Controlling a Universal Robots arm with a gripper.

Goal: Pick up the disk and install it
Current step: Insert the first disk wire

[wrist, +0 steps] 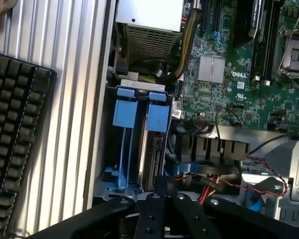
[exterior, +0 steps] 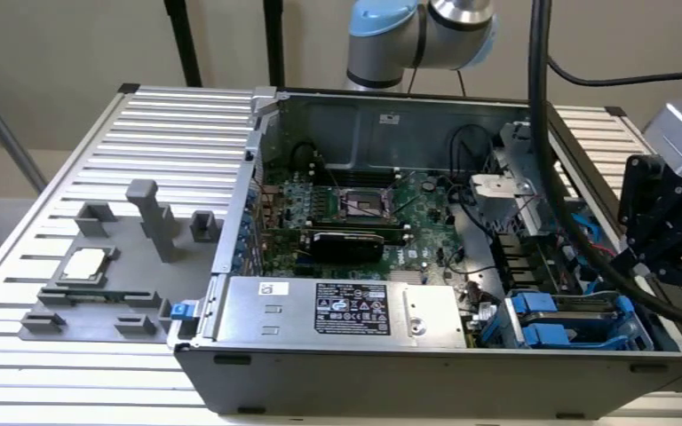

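Pincer (wrist: 160, 180) closed near disk (wrist: 155, 140)

One tool (wrist: 159, 188). Just ahead of it, two blue carrier frames (wrist: 125, 110) (wrist: 158, 117) stand side by side in one open computer case (exterior: 436, 382). Farther from the tool are one motherboard (wrist: 239, 84), one silver box with a black label (exterior: 341, 311), one processor chip (exterior: 84, 264) and one keyboard (wrist: 15, 149).
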